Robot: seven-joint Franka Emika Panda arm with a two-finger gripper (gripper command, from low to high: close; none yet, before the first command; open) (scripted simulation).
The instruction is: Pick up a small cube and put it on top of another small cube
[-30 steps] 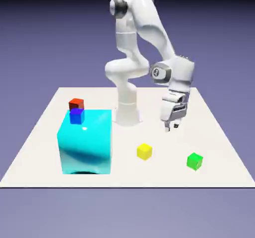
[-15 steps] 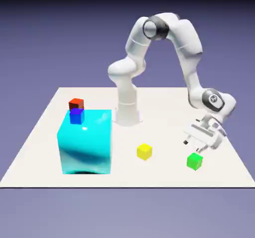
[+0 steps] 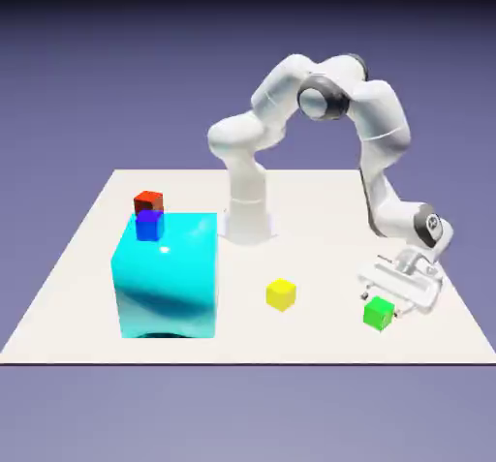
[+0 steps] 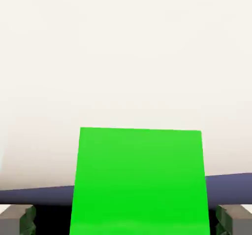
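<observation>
The small green cube (image 3: 379,312) rests on the white table (image 3: 320,257) near the front at the exterior view's right. My gripper (image 3: 387,303) is down at table height, tilted, with its jaws open on either side of the cube. In the hand view the green cube (image 4: 139,180) fills the lower middle. One grey fingertip (image 4: 20,220) shows at its left and the other at its right, each with a narrow gap to the cube. A small yellow cube (image 3: 281,294) lies to the exterior view's left of the green one.
A big cyan block (image 3: 167,276) stands at the front left. A small blue cube (image 3: 149,225) and a small red cube (image 3: 148,201) show at its back left corner. The robot's base (image 3: 248,220) rises at the table's far middle.
The arm swung from the table's middle to the exterior view's right and came down until the open jaws stood around the green cube. No cube moved.
</observation>
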